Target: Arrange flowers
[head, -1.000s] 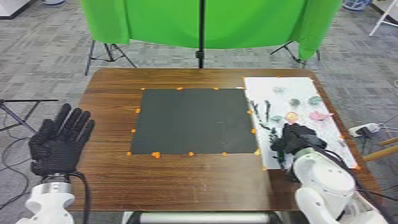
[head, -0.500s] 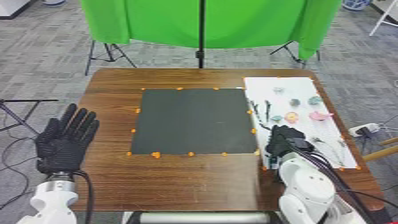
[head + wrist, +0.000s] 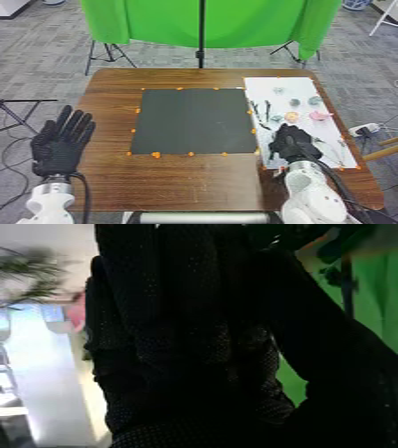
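Dragging the pink flower (image 3: 320,116) off the white sheet (image 3: 297,83) is likely if the right hand (image 3: 291,144) sweeps low; whether it pinches anything cannot be told.

What looks like a robotics lab is surrounding the right hand (image 3: 293,142): beyond it, a green backdrop (image 3: 240,27) is hanging above grey carpet tiles (image 3: 44,75); to its left, orange markers (image 3: 155,155) are edging a dark mat (image 3: 194,120).

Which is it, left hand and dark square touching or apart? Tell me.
Apart: the head view shows brown tabletop between left hand and dark square.
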You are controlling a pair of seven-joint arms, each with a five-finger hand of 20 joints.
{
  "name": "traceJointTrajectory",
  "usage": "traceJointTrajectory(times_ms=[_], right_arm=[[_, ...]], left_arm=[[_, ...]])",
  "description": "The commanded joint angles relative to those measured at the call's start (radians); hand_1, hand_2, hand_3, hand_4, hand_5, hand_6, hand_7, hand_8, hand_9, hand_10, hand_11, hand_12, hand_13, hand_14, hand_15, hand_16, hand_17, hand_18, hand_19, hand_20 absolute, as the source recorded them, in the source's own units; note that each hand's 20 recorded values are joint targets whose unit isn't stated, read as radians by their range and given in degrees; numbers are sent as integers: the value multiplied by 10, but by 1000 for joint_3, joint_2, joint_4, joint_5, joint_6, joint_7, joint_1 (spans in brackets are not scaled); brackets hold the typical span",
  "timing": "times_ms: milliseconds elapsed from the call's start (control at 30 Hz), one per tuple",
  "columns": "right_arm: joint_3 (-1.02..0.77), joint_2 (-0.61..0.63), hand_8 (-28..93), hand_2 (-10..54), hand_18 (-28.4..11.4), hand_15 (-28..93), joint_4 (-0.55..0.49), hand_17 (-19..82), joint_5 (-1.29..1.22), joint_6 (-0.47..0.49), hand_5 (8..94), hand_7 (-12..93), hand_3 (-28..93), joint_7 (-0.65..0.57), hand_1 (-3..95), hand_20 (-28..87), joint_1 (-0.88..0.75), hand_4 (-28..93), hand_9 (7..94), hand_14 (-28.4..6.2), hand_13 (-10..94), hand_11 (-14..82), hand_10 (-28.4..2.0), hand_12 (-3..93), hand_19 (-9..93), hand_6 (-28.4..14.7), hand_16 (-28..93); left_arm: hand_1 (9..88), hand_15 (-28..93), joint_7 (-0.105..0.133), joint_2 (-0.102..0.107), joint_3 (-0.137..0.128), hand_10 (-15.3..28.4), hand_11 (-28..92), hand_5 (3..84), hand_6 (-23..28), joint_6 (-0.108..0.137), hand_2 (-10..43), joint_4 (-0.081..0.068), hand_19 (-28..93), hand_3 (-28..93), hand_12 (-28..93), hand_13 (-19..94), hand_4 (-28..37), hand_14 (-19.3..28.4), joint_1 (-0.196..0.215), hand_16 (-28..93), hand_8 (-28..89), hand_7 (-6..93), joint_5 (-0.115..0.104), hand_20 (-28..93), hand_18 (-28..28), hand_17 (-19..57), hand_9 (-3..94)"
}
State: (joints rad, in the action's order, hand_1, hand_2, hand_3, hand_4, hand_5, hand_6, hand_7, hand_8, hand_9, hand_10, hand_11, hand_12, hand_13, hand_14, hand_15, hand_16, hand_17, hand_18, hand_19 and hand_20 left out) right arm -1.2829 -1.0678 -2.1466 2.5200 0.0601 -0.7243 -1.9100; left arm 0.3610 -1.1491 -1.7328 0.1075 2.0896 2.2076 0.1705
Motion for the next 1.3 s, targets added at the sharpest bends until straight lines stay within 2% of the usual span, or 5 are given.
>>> traceJointTrajectory(times_ms=[33, 500, 900, 1000, 1300], right_arm=[[139, -68, 233, -95, -284, 274, -2, 367, -125, -12, 834, 330, 833, 12, 479, 192, 291, -99, 924, -80, 832, 143, -113, 431, 818, -16, 418], [367, -333, 219, -95, -284, 321, 294, 362, -241, 9, 820, 357, 834, 8, 477, 202, 585, -98, 914, -88, 818, 171, -115, 438, 819, -17, 401], [576, -366, 171, -95, -284, 392, 461, 349, -4, 61, 764, 451, 836, 132, 472, 199, 619, -117, 870, -90, 785, 241, -114, 447, 835, -10, 371], [583, -400, 166, -95, -284, 395, 506, 347, 40, 65, 758, 460, 835, 169, 474, 199, 616, -122, 865, -89, 783, 249, -112, 446, 836, -10, 370], [610, -473, 152, -95, -284, 408, 613, 341, 74, 148, 743, 481, 830, 163, 479, 195, 647, -133, 854, -88, 773, 265, -112, 446, 838, -6, 367]], left_arm=[[286, 298, 25, 5, -7, 158, 171, 483, 89, 4, 153, 7, 349, 798, 98, 326, -283, 160, 39, -61, -81, 65, -10, 106, 133, -72, 430], [286, 298, 20, 35, 38, 158, 171, 483, 89, 6, 152, -12, 350, 798, 98, 326, -283, 160, -17, -61, -81, 65, -5, 107, 134, -73, 431], [286, 299, 31, 54, 71, 157, 172, 483, 88, 3, 151, -26, 350, 798, 99, 327, -283, 160, -46, -60, -81, 67, -13, 107, 134, -72, 431], [287, 299, 31, 50, 82, 157, 172, 484, 89, -21, 151, -28, 349, 798, 99, 327, -283, 161, -61, -60, -81, 67, -72, 108, 134, -72, 431], [288, 302, 68, 72, 113, 157, 173, 484, 89, -31, 151, -26, 351, 796, 99, 328, -283, 162, -80, -60, -81, 67, -83, 109, 135, -72, 432]])
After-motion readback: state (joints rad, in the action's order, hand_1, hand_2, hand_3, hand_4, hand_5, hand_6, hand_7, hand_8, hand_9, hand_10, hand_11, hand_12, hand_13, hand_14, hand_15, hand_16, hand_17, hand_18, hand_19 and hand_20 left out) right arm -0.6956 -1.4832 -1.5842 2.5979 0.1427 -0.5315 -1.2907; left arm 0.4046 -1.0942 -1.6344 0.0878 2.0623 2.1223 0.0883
